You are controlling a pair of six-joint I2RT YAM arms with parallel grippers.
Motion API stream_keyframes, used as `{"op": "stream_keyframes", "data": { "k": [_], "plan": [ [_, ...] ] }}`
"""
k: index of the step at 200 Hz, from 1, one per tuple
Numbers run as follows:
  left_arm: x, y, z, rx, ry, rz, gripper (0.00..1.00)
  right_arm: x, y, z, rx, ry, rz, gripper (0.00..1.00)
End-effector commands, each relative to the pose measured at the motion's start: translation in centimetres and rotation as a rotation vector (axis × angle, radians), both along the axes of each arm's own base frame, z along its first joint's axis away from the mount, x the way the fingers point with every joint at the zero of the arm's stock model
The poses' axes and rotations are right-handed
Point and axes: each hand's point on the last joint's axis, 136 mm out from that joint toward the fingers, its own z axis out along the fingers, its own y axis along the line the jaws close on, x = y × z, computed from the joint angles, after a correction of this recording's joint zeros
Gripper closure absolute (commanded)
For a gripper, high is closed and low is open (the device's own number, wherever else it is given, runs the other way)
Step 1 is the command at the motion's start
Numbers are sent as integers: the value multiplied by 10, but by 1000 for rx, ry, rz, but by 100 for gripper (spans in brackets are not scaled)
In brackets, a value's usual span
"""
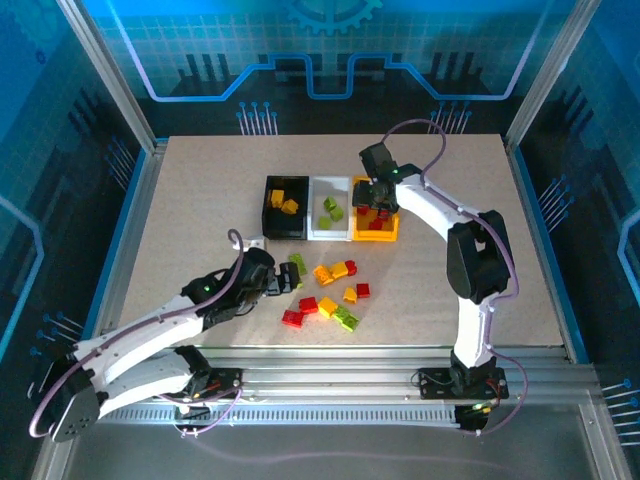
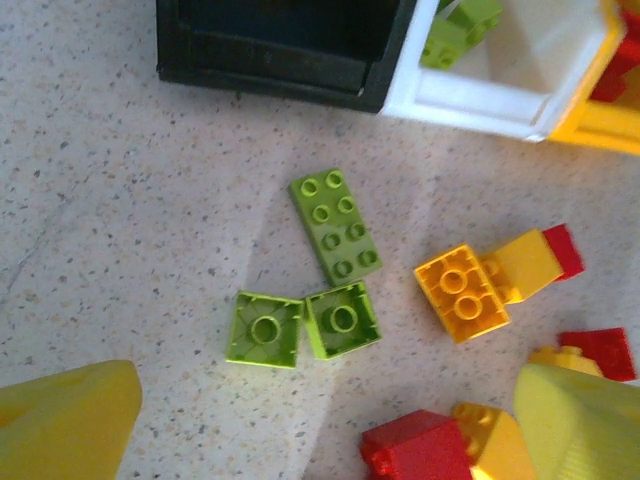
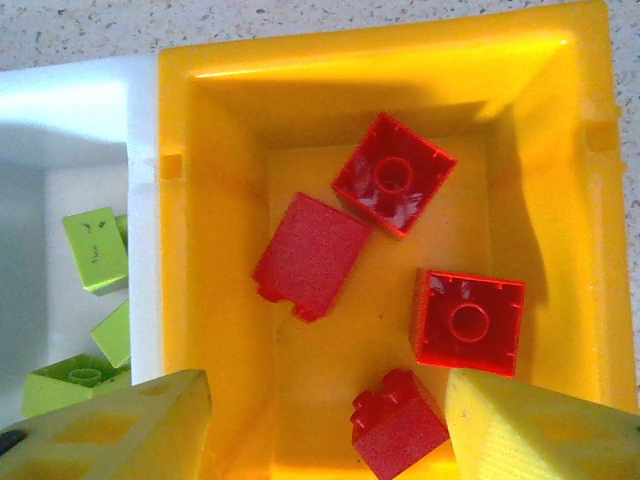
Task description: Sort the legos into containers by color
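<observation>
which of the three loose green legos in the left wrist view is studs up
The long green brick, its eight studs facing up. The left square green brick and the right square green brick both lie upside down, showing hollow undersides.

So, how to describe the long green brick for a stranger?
Start at the black bin, leftmost of three. On the table in front of it lies a lime green brick. It alone is long, with eight studs; the two green bricks beside it are small squares.

Speckled beige stone-look counter (image 1: 200, 200), ribbed silver aluminium rails (image 1: 350, 362) along its near edge, slanted silver metal frame posts (image 1: 108, 70) at the sides, glowing blue back wall panel (image 1: 330, 45) with gear and circuit-line pattern
</observation>
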Motion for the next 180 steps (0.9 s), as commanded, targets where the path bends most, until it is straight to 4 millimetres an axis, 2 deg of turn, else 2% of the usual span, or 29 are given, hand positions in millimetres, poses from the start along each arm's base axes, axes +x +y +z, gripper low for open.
{"op": "stream_keyframes", "data": {
  "k": [1, 34, 60, 137, 180],
  "plan": [
    [2, -5, -10, 23, 74, -25, 12, -10, 0, 29, 37, -51, 6, 35],
    [12, -9, -42, 92, 202, -32, 25, -31, 1, 33, 67, -64, 13, 35],
    [16, -10, -62, 103, 260, -26, 34, -39, -3, 34, 70, -69, 7, 35],
    [1, 3, -82, 163, 346, -11, 37, -40, -12, 24, 71, -55, -18, 35],
    [16, -1, -95, 182, 350, -8, 39, -40, -15, 28, 81, -64, -25, 35]
  ]
}}
